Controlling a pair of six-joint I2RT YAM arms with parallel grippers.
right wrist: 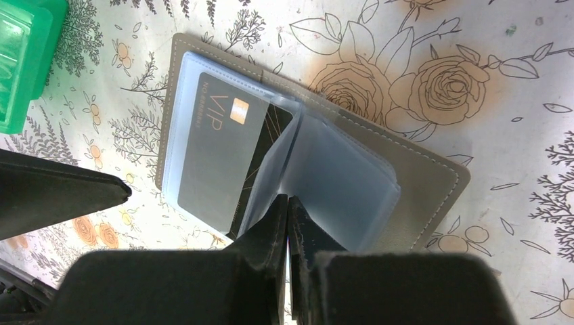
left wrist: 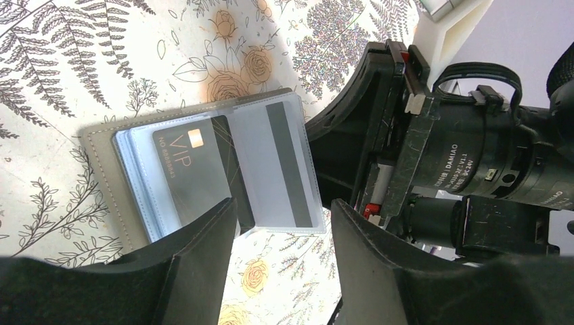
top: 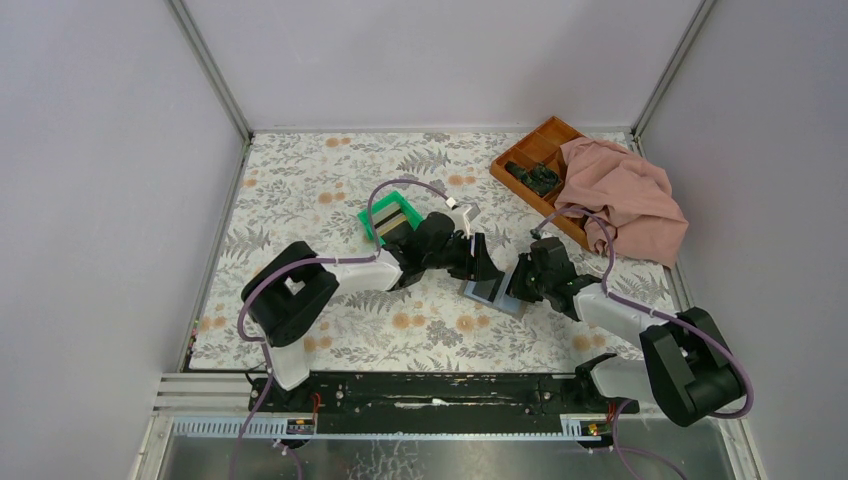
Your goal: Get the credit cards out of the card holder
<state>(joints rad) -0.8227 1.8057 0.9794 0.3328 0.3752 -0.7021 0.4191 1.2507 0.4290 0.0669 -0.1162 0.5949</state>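
presently the card holder [right wrist: 420, 169] lies open on the bench [top: 330, 180], right hand [right wrist: 288, 203] pinched shut on its clear sleeve [right wrist: 338, 176], left hand [left wrist: 283, 210] apart at the dark vip card [left wrist: 193, 172]; a slipping pinch would likely let the holder drag.

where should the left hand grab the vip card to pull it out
Left hand: pinch the VIP card by its long edge beside the raised leaf, coming in low from that side. It lies flat in a clear sleeve; that edge seems exposed, with the right hand pinching the leaf clear.
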